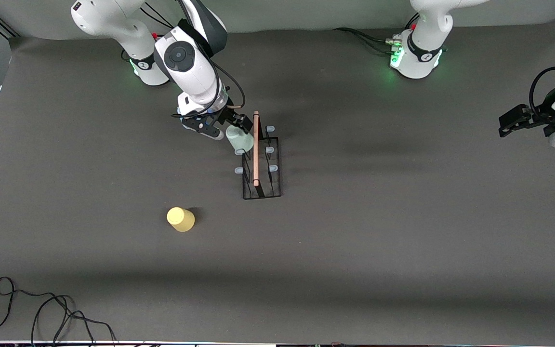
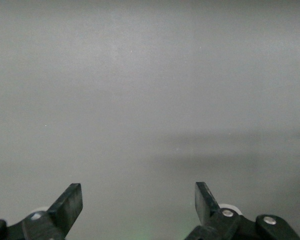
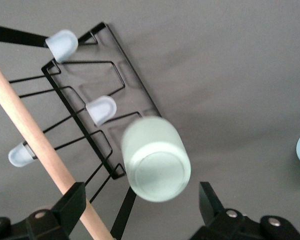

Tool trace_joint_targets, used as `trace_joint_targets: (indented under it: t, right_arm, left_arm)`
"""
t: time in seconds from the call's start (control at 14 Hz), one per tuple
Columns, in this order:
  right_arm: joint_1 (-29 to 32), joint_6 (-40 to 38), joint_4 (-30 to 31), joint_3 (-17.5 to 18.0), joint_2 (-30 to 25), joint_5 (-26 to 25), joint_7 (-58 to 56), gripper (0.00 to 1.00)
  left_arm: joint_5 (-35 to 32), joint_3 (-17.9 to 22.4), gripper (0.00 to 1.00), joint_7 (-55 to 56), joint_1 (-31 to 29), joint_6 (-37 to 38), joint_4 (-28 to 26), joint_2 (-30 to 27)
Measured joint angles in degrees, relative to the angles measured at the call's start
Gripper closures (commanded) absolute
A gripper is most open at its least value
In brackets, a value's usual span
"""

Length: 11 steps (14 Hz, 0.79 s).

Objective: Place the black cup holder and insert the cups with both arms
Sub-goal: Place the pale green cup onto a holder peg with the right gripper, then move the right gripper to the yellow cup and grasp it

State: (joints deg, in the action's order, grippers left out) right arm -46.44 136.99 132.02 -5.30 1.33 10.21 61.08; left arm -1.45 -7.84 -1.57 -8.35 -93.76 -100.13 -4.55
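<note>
Right hand (image 1: 231, 126) open just above green cup (image 1: 239, 138) on rack (image 1: 261, 164) peg; left hand (image 2: 138, 200) open, waiting; yellow cup (image 1: 180, 219) at rack's 8 o'clock.

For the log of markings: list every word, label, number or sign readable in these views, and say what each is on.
No readable text in any view.
Right arm's base: a small mark on its black band, too small to read.
Left arm's base: a like mark, too small to read.
Right arm, upper link: a small dark label, unreadable.
Green cup, rack, yellow cup: no markings seen.
</note>
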Motion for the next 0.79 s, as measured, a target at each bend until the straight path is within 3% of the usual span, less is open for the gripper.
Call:
trace_joint_targets:
  t: [0.14,0.29,0.5,0.57,0.79]
  right_arm:
    - [0.1,0.0,-1.0,-4.2,0.1,-2.8,-4.5,0.00]
    - [0.4,0.0,-2.3,-10.0,0.9,-3.3,-13.9,0.00]
    - [0.9,0.0,-6.7,-17.3,5.5,-3.3,-25.8,0.00]
    - [1.3,0.0,-9.0,-18.8,8.2,-3.3,-28.4,0.00]
    - [5.5,0.2,-16.4,-19.4,17.3,0.0,-35.3,0.00]
  left_arm:
    - [0.0,0.1,0.00,0.0,0.0,0.0,0.0,0.0]
    - [0.0,0.1,0.06,0.0,0.0,-0.1,0.0,0.0]
    - [0.0,0.0,0.06,0.0,0.0,-0.2,0.0,0.0]
    - [0.0,0.1,0.01,0.0,-0.1,-0.2,0.0,0.0]
    - [0.0,0.1,0.00,0.0,-0.1,-0.2,0.0,0.0]
